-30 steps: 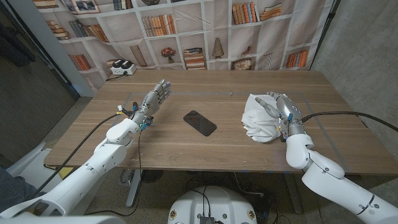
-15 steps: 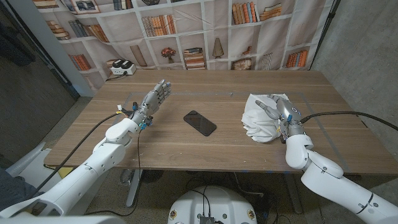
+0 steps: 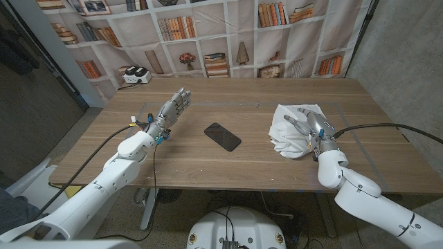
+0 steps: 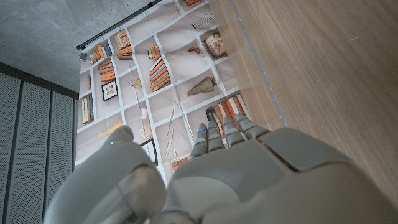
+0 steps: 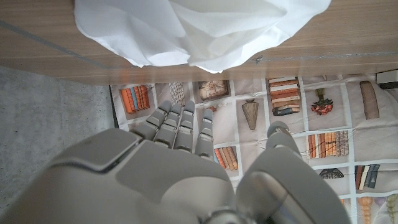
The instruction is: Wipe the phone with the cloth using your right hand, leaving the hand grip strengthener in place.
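The wooden table (image 3: pixel 208 166) spans the head view, with a bookshelf-printed backdrop (image 3: pixel 208 34) hanging behind its far edge. The left arm (image 3: pixel 111 176) reaches in from the near left corner, and the right arm (image 3: pixel 367 197) comes in from the near right corner. The white cloth (image 3: pixel 287 131) lies crumpled in a heap on the right part of the table, well apart from the phone. The right hand (image 3: pixel 309 123) is over the cloth's near right side, its fingers extended and apart above the folds; from the head view it is hard to tell whether the fingertips touch the fabric, and nothing is clasped in the hand. In the right wrist view the same hand (image 5: pixel 161 168) shows its fingers stretched out, with the cloth (image 5: pixel 199 31) on the wood beyond them. The left hand (image 3: pixel 169 111) is over the left part of the table, fingers straight, close together and pointing toward the far edge, holding nothing; the left wrist view shows that hand (image 4: pixel 236 168) beside bare wood. The black phone (image 3: pixel 222 136) lies flat near the table's middle, turned at an angle, between the two hands. A small white device (image 3: pixel 136 75) with dark pads sits at the far left corner.
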Robot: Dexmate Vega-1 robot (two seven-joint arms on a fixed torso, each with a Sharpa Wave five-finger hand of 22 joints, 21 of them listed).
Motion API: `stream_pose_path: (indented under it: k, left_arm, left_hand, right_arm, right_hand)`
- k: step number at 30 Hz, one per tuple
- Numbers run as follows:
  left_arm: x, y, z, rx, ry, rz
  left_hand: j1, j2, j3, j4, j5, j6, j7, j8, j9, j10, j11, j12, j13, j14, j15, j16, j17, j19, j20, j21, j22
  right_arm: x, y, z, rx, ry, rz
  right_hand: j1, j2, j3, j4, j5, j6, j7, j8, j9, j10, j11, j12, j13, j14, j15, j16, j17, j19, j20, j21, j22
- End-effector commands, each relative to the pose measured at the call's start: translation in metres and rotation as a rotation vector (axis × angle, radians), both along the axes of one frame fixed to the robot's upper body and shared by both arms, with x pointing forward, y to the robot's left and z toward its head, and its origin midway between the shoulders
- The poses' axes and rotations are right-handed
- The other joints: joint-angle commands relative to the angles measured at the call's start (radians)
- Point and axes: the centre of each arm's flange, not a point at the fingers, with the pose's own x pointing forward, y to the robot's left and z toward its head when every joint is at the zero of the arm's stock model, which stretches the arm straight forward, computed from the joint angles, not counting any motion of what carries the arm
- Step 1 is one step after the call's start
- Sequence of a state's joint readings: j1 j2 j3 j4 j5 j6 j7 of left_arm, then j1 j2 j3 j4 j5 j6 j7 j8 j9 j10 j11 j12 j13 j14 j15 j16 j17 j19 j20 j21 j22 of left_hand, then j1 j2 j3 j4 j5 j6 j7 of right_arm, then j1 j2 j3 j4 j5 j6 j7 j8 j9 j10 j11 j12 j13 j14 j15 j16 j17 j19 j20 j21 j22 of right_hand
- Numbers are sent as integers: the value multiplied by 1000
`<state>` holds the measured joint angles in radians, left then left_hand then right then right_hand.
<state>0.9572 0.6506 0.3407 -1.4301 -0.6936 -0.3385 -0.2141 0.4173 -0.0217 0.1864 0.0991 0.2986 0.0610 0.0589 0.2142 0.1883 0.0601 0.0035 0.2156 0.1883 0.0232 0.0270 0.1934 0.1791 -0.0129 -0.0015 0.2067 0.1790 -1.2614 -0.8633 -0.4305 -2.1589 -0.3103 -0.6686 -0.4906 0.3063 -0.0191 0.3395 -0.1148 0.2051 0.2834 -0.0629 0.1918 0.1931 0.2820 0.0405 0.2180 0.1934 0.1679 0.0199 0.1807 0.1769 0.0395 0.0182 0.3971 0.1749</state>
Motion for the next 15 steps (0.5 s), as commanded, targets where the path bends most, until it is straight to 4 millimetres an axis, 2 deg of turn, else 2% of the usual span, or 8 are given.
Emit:
stream_pose_path:
  k: [1, 5, 9, 15]
  left_arm:
    - [0, -4, -4, 8, 18, -1]
    - [0, -3, -5, 2, 18, 1]
    - [0, -3, -5, 6, 15, -1]
    - [-1, -2, -9, 6, 18, -2]
  left_hand:
    - [7, 4, -5, 1, -5, 7, -3, 1, 2, 9, 0, -2, 3, 10, -1, -2, 5, -8, 5, -3, 3]
    - [7, 5, -6, 1, -6, 8, -4, 0, 2, 8, -1, -3, 3, 10, -1, -2, 5, -8, 5, -3, 3]
    - [8, 5, -6, 1, -6, 9, -4, 0, 2, 8, -2, -3, 3, 11, -1, -2, 5, -8, 6, -3, 3]
    - [8, 6, -7, 1, -7, 8, -4, -1, 2, 5, -1, -5, 3, 9, -1, -2, 5, -10, 8, -4, 3]
  right_arm:
    - [4, 0, -6, -29, 53, -9]
    - [9, 0, -7, -35, 98, 16]
    - [15, 0, -10, -28, 126, 41]
    - [22, 4, -12, -64, 136, 17]
  right_hand:
    - [20, -2, 2, -10, 0, -21, 1, -6, 4, -8, -2, -5, 1, -5, 6, 4, 2, 29, 5, -3, 4]
    - [35, -10, 2, -21, 2, -57, 8, -11, 4, -34, 4, -11, 2, -8, 4, 4, 2, 67, -6, 1, 4]
    - [47, -41, -11, -33, 7, -126, 29, -18, 4, -84, 18, -22, 3, -21, 10, 3, 3, 101, -29, -6, 1]
    - [57, -54, -16, -38, 13, -155, 41, -18, 5, -101, 24, -23, 3, -25, 11, 3, 3, 109, -30, -12, 0]
